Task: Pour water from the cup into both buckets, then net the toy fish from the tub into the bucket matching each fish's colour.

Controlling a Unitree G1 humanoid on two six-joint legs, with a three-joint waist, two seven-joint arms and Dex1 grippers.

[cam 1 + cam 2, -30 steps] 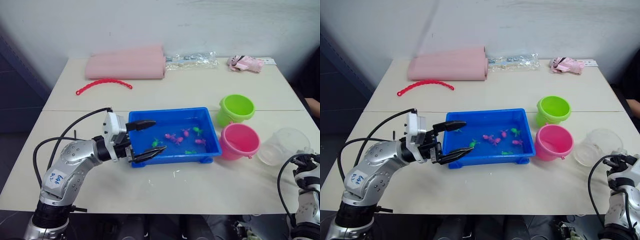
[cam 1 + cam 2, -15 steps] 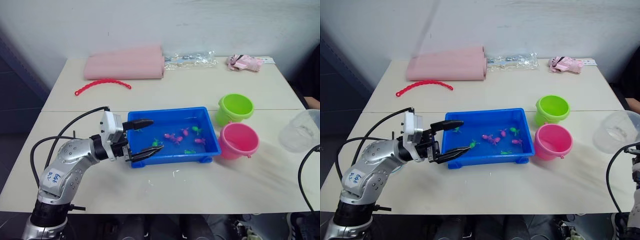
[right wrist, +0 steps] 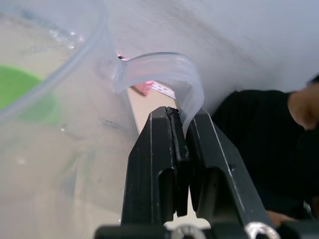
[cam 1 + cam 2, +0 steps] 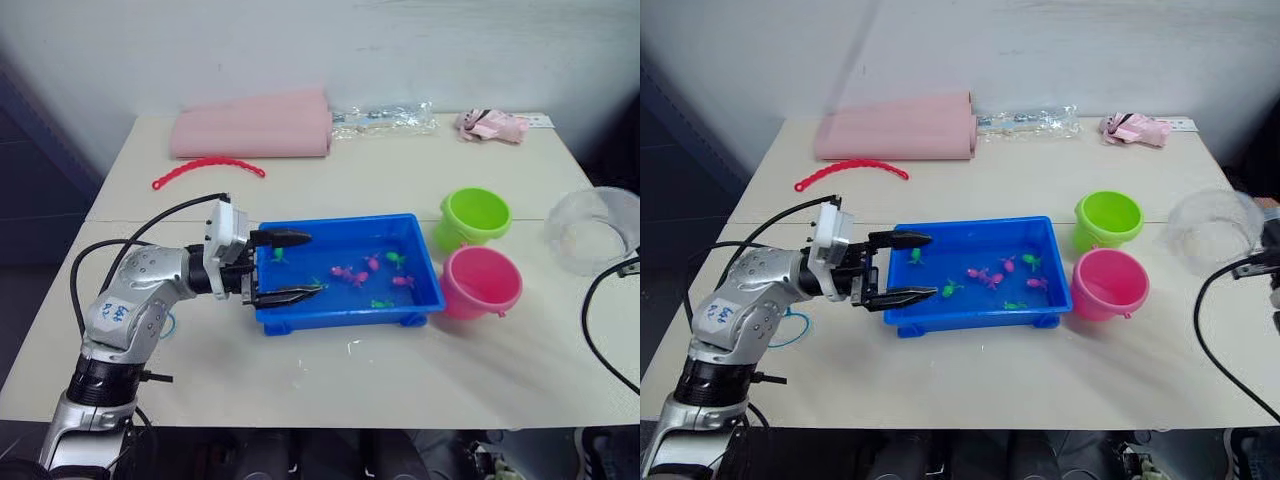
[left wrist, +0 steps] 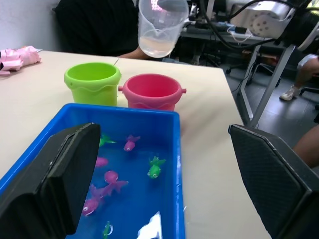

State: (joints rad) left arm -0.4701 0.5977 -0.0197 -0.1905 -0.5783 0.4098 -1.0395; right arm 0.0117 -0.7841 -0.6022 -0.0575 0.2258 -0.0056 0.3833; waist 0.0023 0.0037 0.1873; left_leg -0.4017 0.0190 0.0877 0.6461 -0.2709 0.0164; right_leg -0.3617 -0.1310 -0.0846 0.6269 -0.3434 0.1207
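Beige worktop [image 4: 330, 370] bearing: blue tub [image 4: 345, 305], green bucket [image 4: 472, 219], pink bucket [image 4: 482, 282], pink rolled cloth [image 4: 252, 128], red beaded strip [image 4: 207, 169], clear wrapper [image 4: 384, 118].

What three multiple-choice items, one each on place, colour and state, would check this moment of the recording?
1. Where are the toy fish? A in the blue tub; B in the pink bucket; C on the table.
2. What colour is the bucket farther from the robot? A pink; B lime green; C blue.
3. What is the right gripper doing? A hanging open; B pinching the cup by its handle; C holding a fish.

A: pink and green fish lie in the tub.
B: the green bucket stands behind the pink one.
B: its fingers clamp the clear handle.
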